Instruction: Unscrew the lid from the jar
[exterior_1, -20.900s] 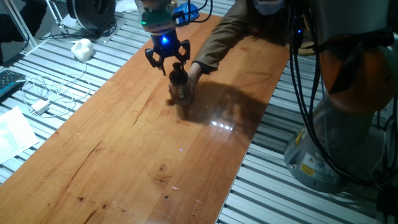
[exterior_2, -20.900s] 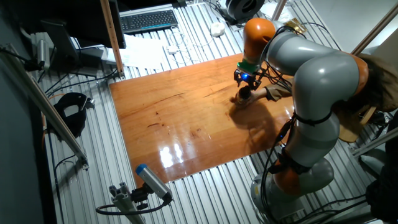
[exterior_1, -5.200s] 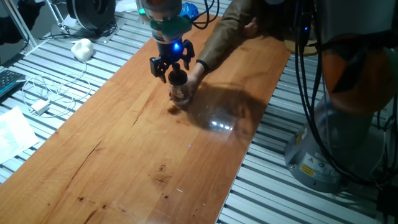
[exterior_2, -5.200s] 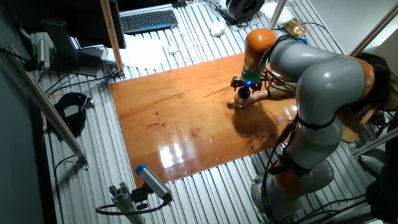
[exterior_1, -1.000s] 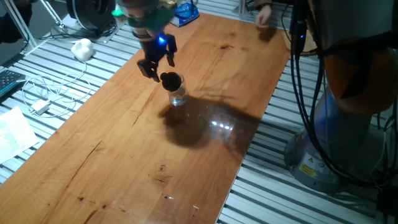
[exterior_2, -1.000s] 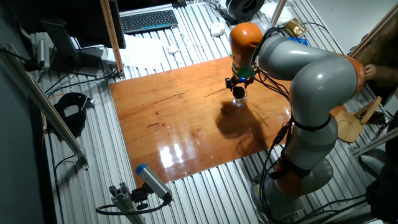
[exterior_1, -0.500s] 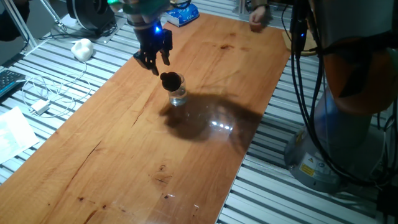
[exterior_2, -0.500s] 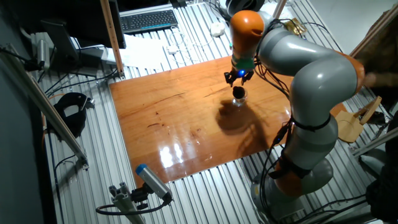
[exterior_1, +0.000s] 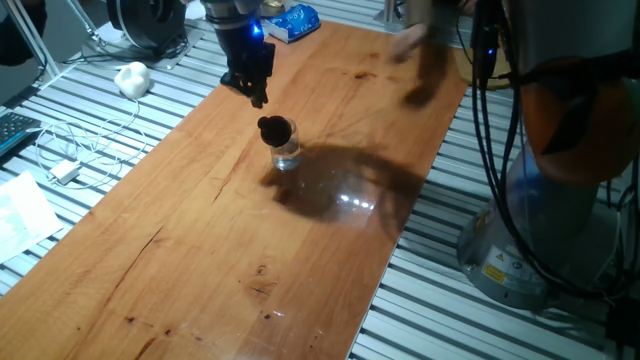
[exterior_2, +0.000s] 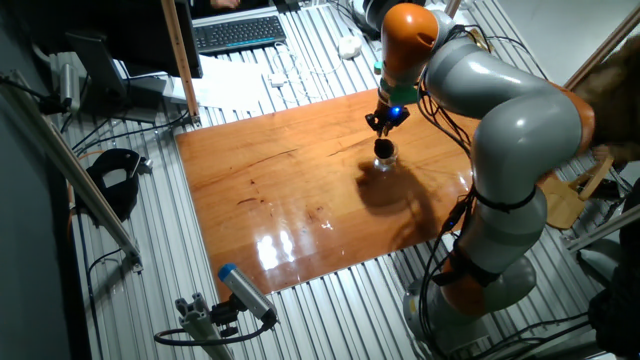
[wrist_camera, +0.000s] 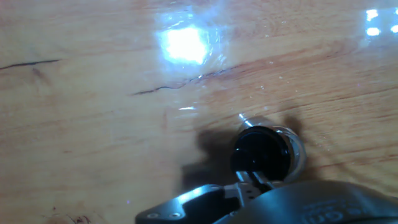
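The small clear glass jar (exterior_1: 286, 153) stands on the wooden table (exterior_1: 200, 250). The black lid (exterior_1: 272, 127) rests on its mouth, shifted a little toward the left. My gripper (exterior_1: 257, 95) hangs above and behind the jar, apart from the lid, nearly closed and empty. In the other fixed view the gripper (exterior_2: 384, 124) is just above the lid (exterior_2: 384, 146) and jar (exterior_2: 385, 158). The hand view looks down on the lid (wrist_camera: 260, 154), with the jar's glass rim (wrist_camera: 298, 154) showing at its right. Grey gripper parts (wrist_camera: 280, 199) fill the bottom edge.
A person's blurred arm (exterior_1: 420, 60) reaches over the table's far right end. A blue packet (exterior_1: 290, 20) lies at the far end, and a white lump (exterior_1: 132, 78) and cables (exterior_1: 70, 150) lie beside the table on the left. A keyboard (exterior_2: 240, 33) sits behind.
My gripper has risen and moved back from the jar, turning as it went, with nothing in it. The lid has stayed on the jar. The person's arm has come back over the far end.
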